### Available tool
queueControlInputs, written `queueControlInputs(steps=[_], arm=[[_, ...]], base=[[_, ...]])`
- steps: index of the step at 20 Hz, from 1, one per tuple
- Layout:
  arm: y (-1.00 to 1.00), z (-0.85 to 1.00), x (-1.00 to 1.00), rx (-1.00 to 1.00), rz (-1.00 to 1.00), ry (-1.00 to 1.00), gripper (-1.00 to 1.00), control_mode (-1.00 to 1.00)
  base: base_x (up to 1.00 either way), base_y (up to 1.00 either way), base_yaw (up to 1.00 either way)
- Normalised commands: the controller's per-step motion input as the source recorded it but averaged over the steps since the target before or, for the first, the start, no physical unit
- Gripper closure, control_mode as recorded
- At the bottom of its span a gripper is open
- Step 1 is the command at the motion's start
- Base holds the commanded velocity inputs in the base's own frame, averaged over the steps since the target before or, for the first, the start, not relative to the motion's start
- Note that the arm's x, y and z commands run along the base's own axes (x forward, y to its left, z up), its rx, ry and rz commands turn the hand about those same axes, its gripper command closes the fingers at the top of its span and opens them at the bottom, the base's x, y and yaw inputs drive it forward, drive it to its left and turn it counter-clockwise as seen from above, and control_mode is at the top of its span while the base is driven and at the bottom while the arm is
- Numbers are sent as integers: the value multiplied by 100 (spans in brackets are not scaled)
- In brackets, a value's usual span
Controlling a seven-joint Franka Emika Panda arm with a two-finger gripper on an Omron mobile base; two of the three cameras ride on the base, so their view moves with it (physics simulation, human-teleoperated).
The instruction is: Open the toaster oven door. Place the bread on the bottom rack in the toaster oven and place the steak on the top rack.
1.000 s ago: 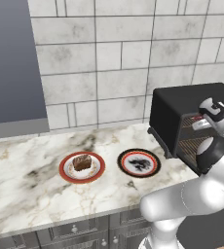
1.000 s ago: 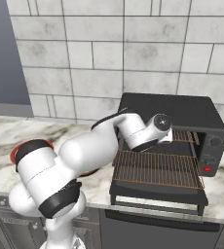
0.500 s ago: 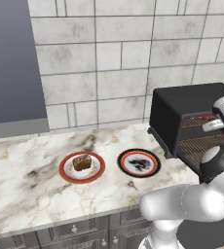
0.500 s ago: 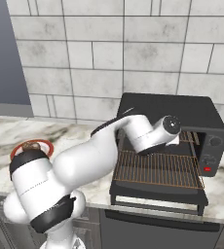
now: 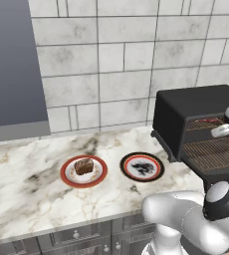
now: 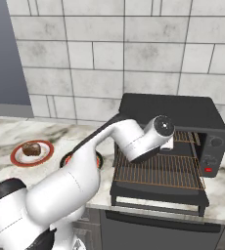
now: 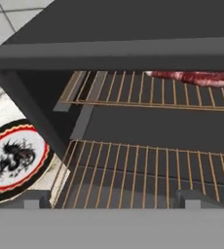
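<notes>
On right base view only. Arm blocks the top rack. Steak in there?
Observer: Yes. The hand view shows the steak lying flat on the top rack, towards its right side.
Operator: Jaws holding anything?
Observer: No. The jaws stand wide open with nothing between them, facing the bottom rack.
Operator: Plate behind the arm?
Observer: The left base view shows the black-rimmed plate on the counter beside the toaster oven, with no food on it.
</notes>
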Motion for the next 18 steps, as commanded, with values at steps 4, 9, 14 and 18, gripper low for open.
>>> queueControlInputs(steps=[4, 9, 14, 18], arm=[[59, 17, -43, -9, -9, 13, -100, -100], [70, 10, -25, -12, -5, 15, -100, -100], [80, 12, -8, -15, 0, 16, -100, -100], [77, 12, -2, -14, 0, 21, -100, -100]], base=[[0, 0, 0], [0, 0, 0], [0, 0, 0], [0, 0, 0]])
